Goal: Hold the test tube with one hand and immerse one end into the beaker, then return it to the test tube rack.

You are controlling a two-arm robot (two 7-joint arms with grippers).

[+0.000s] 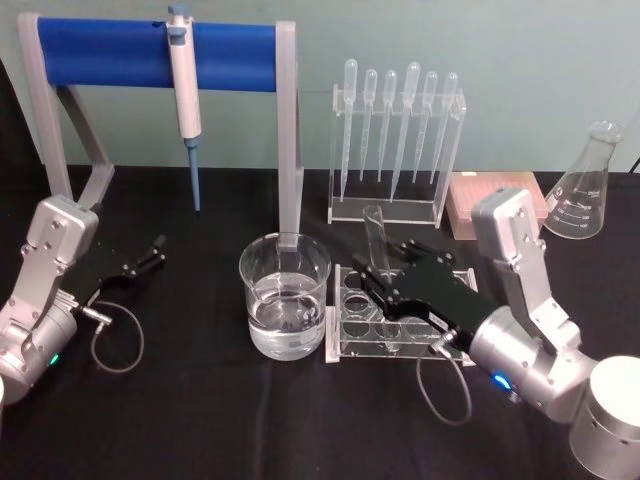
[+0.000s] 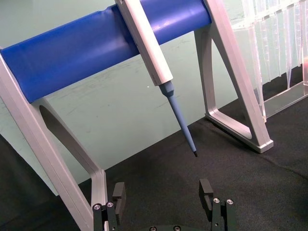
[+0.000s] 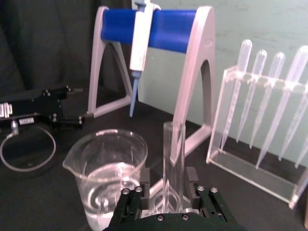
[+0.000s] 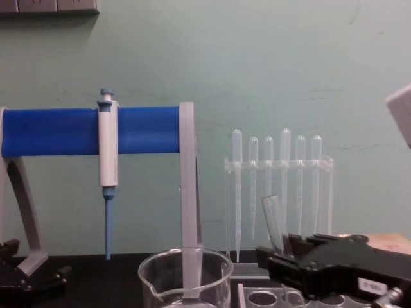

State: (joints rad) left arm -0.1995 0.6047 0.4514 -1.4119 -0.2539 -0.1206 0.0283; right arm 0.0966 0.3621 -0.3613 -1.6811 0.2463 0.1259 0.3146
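Observation:
The test tube (image 1: 375, 235) stands upright, leaning slightly, in a clear holed rack (image 1: 345, 340) just right of the beaker (image 1: 285, 295), which holds water. My right gripper (image 1: 372, 285) reaches over the rack, and its open fingers sit on either side of the tube's lower half. In the right wrist view the test tube (image 3: 172, 159) rises between the two fingers (image 3: 143, 185), with a small gap on the side toward the beaker (image 3: 107, 173). From the chest, the test tube (image 4: 273, 221) pokes up behind the right gripper (image 4: 289, 260). My left gripper (image 1: 155, 250) rests open at the table's left.
A blue-barred stand (image 1: 160, 55) holding a hanging pipettor (image 1: 185, 100) is behind the beaker. Behind the tube rack stands a clear rack of plastic pipettes (image 1: 395, 140). An Erlenmeyer flask (image 1: 585, 185) and a pink box (image 1: 495, 200) sit at the back right.

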